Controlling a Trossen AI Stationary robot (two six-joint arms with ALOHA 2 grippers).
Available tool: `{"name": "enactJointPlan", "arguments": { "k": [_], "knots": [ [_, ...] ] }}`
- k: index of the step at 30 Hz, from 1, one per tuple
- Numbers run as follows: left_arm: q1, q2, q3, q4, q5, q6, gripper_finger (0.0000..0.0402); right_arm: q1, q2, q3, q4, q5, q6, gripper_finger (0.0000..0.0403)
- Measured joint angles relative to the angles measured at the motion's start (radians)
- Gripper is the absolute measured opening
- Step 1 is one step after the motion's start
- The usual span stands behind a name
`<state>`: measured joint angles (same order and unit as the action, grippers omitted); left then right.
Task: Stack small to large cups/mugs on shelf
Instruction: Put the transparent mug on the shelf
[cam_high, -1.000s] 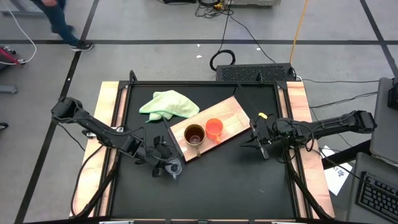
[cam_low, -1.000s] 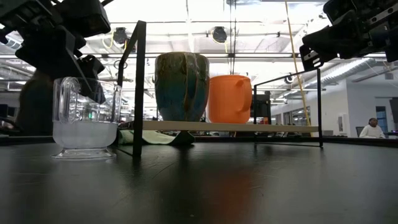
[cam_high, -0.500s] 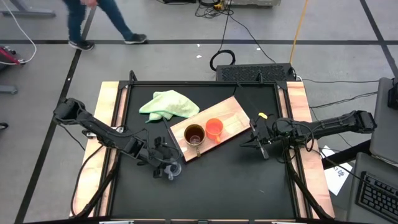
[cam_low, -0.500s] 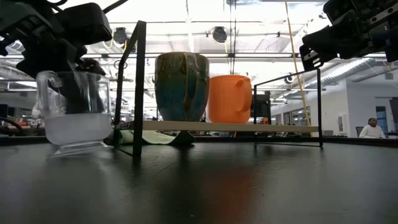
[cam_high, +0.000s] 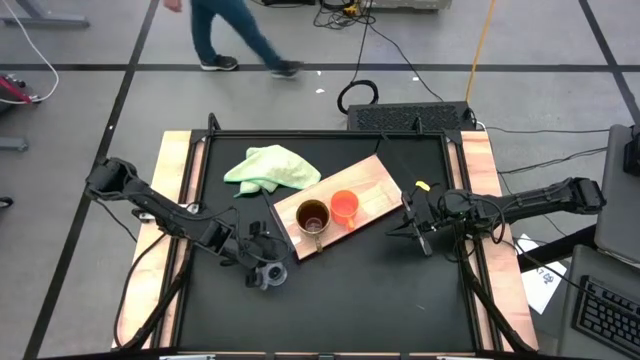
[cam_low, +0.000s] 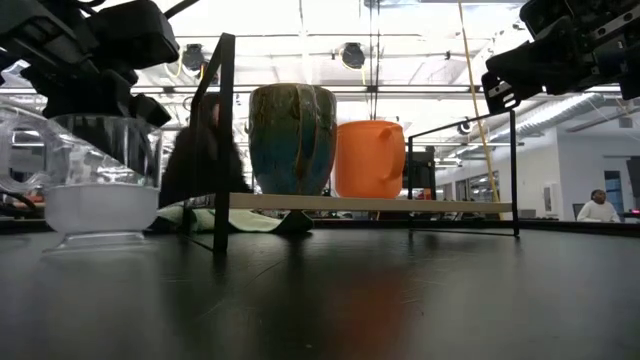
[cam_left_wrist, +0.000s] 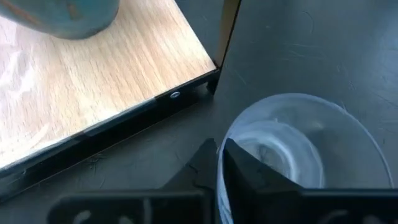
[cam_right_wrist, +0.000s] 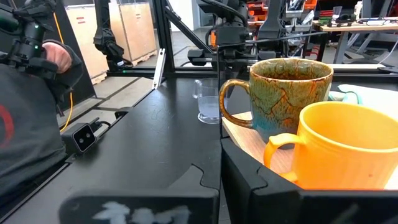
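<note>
Clear glass cup (cam_high: 268, 274) is just above the black table (cam_high: 350, 290), its rim pinched by the left gripper (cam_high: 262, 266), partly hiding it. Blue-green mug (cam_high: 312, 216) and orange cup (cam_high: 344, 207) stand on the shelf (cam_high: 375, 190). Right gripper (cam_high: 411, 231) hovers beside; finger spacing unclear.

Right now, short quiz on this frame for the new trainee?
1. True or false: the glass cup is on the shelf.
2. What stands beside the mug on the shelf? A) cloth B) orange cup C) glass cup
3. Fill in: the ___ gripper holds the glass cup.
Key: 1 false, it is just above the table beside the shelf; 2 B; 3 left.
</note>
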<state>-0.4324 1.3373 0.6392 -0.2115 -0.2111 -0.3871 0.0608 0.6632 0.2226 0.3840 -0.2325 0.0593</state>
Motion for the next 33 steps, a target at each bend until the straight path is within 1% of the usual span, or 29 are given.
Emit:
{"name": "enactJointPlan", "arguments": {
  "k": [1, 8, 14, 18, 21, 25, 29, 33],
  "knots": [
    [0.0, 0.0, 0.0, 0.001, 0.0, 0.011, 0.001, 0.0, 0.0, 0.0, 0.0, 0.0, 0.0, 0.0],
    [-0.015, -0.003, 0.0, 0.012, -0.008, 0.058, 0.0005, 0.0, 0.0, 0.0, 0.0, 0.0, 0.0, 0.0],
    [-0.097, -0.017, 0.0, 0.084, -0.015, 0.142, 0.0003, 0.0, 0.0, 0.0, 0.0, 0.0, 0.0, 0.0],
    [-0.154, -0.064, 0.0, 0.126, -0.06, 0.164, 0.0002, 0.0, 0.0, 0.0, 0.0, 0.0, 0.003, 0.0],
    [-0.175, -0.103, 0.0, 0.207, -0.078, 0.19, 0.0002, 0.0, 0.0, 0.0, 0.0, 0.0, 0.004, 0.0],
    [-0.171, -0.123, 0.0, 0.317, -0.069, 0.22, 0.0001, 0.0, 0.0, 0.0, 0.0, 0.0, 0.0, 0.0],
    [-0.142, -0.122, 0.002, 0.401, -0.018, 0.246, 0.0001, 0.0, 0.0, 0.0, 0.0, 0.0, -0.011, 0.0],
    [-0.109, -0.122, 0.064, 0.369, 0.018, 0.262, 0.0001, 0.0, 0.0, 0.0, 0.0, 0.0, -0.019, 0.0]
  ]
}}
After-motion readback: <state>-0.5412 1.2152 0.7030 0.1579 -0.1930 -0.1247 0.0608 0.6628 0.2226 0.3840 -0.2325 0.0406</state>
